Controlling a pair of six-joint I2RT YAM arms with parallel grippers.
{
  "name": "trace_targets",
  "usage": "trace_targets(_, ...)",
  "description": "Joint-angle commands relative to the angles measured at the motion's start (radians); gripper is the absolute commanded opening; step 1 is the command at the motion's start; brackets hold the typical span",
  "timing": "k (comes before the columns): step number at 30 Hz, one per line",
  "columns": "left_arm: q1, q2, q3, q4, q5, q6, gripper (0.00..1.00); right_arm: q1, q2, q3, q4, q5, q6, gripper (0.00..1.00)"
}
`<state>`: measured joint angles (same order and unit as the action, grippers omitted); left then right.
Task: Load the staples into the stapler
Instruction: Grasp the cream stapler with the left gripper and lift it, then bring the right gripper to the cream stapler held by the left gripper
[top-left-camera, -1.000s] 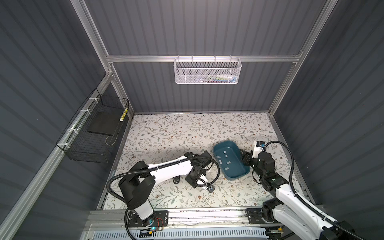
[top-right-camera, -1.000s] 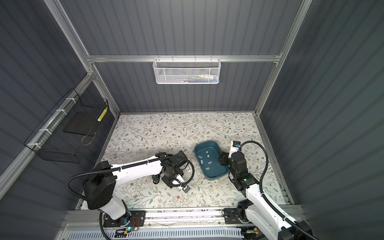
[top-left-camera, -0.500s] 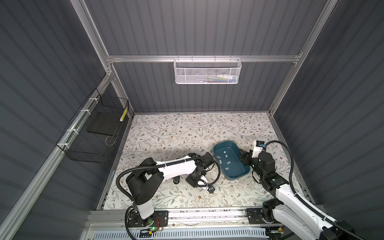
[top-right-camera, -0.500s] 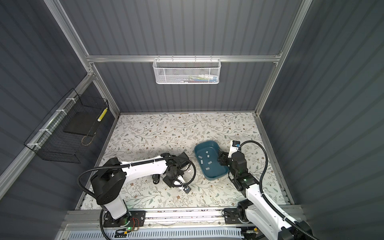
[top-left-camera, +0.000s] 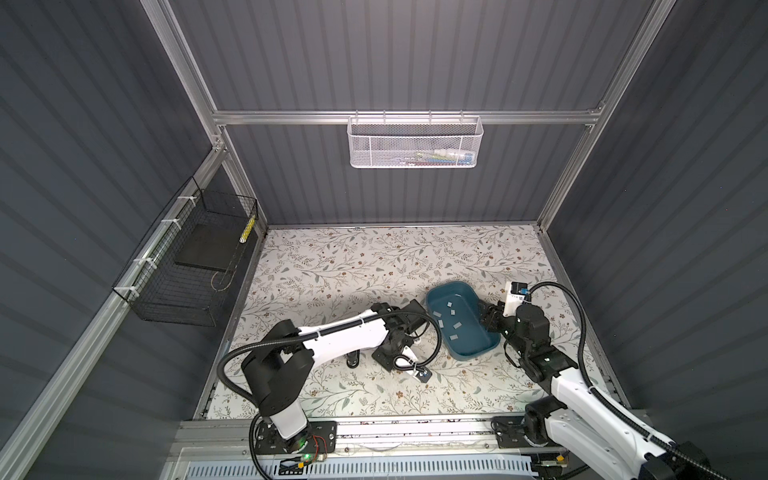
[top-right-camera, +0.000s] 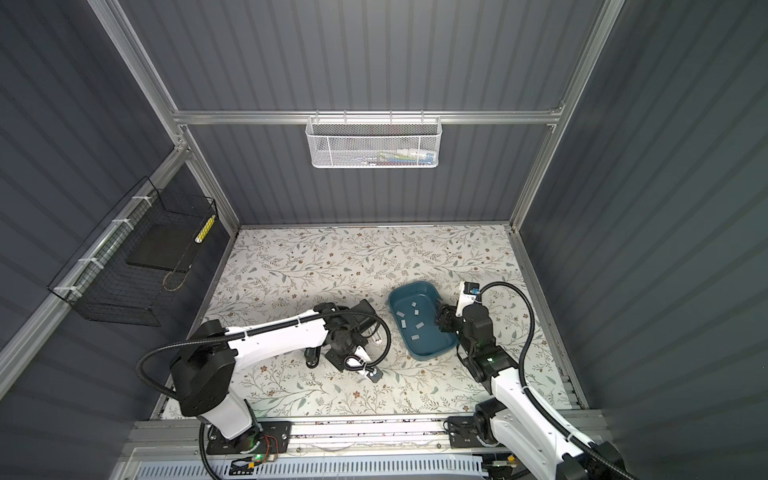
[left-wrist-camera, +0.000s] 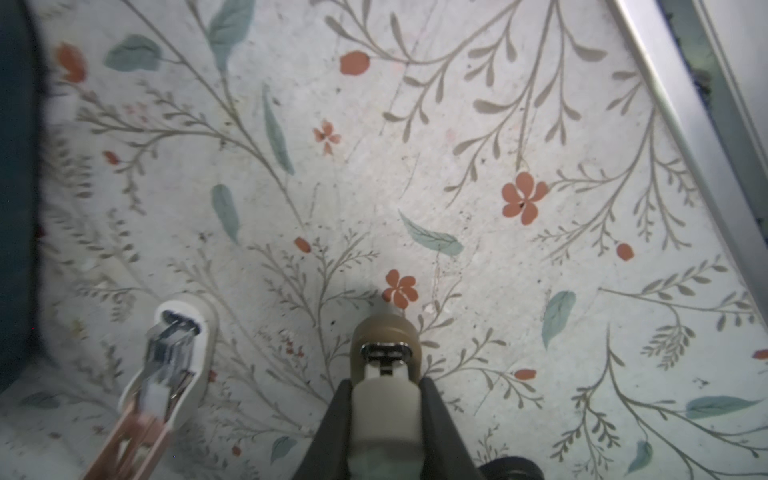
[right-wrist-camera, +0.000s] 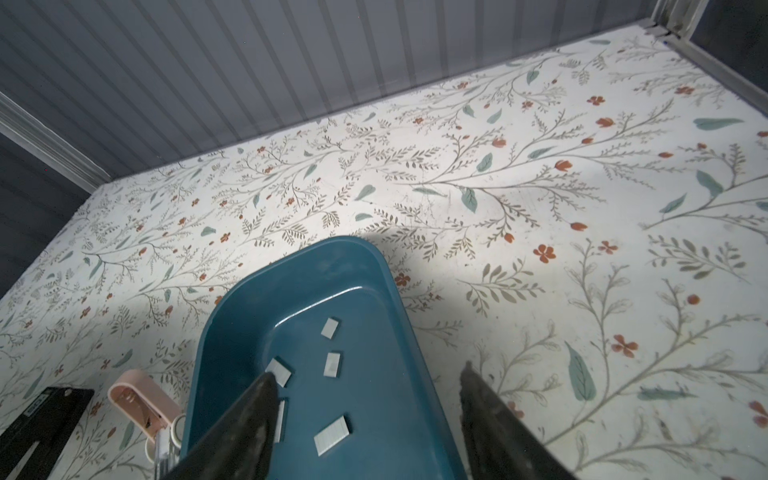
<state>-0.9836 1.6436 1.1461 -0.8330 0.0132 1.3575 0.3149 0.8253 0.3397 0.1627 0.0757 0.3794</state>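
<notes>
The stapler lies hinged open on the floral mat. My left gripper (left-wrist-camera: 386, 384) is shut on its cream base (left-wrist-camera: 384, 399), just behind the metal anvil. The stapler's pink upper arm (left-wrist-camera: 174, 349), with the bare metal magazine, lies alongside; it also shows in the right wrist view (right-wrist-camera: 139, 401). In both top views the left gripper (top-left-camera: 405, 328) hides most of it. Several staples (right-wrist-camera: 331, 432) lie flat in the blue tray (right-wrist-camera: 332, 245). My right gripper (right-wrist-camera: 369, 372) is open, hovering above the tray's right wall.
The blue tray (top-left-camera: 446, 286) sits right of centre, with the staples (top-left-camera: 451, 313) inside. A long black object (top-left-camera: 353, 359) lies partly hidden under the left arm. A white mesh basket (top-left-camera: 415, 141) hangs on the back wall and a black wire basket (top-left-camera: 187, 266) on the left wall.
My left gripper has shut on the stapler's base. My right gripper's jaws have narrowed slightly above the tray wall.
</notes>
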Motion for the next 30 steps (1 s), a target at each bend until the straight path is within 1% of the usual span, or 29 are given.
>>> trace_targets(1, 0.029, -0.112, 0.038, 0.042, 0.027, -0.033, 0.00, 0.008, -0.052, 0.060, -0.074, -0.105, 0.060, 0.68)
trace_targets(3, 0.051, -0.158, 0.026, 0.115, 0.024, -0.070, 0.00, 0.048, -0.109, 0.063, -0.072, -0.157, 0.091, 0.68)
trace_targets(6, 0.080, -0.212, 0.017, 0.201, 0.056, -0.119, 0.00, 0.158, -0.157, 0.077, -0.062, -0.155, 0.118, 0.68)
trace_targets(9, 0.121, -0.270, -0.009, 0.304, 0.130, -0.179, 0.00, 0.285, -0.136, 0.100, -0.038, -0.123, 0.132, 0.67)
trace_targets(12, 0.144, -0.318, -0.050, 0.390, 0.170, -0.214, 0.00, 0.371, -0.083, 0.109, 0.031, -0.132, 0.160, 0.65)
trace_targets(14, 0.146, -0.338, -0.075, 0.423, 0.189, -0.219, 0.00, 0.403, -0.045, 0.104, 0.096, -0.161, 0.189, 0.62)
trace_targets(17, 0.147, -0.349, -0.084, 0.423, 0.243, -0.212, 0.00, 0.446, 0.012, 0.104, 0.177, -0.178, 0.228, 0.58)
trace_targets(21, 0.146, -0.349, -0.073, 0.401, 0.277, -0.204, 0.00, 0.502, 0.085, 0.144, 0.199, -0.160, 0.232, 0.55)
trace_targets(27, 0.146, -0.357, -0.079, 0.401, 0.296, -0.202, 0.00, 0.517, 0.126, 0.138, 0.239, -0.124, 0.238, 0.54)
trace_targets(30, 0.146, -0.357, -0.066, 0.394, 0.309, -0.214, 0.00, 0.518, 0.137, 0.132, 0.249, -0.114, 0.249, 0.51)
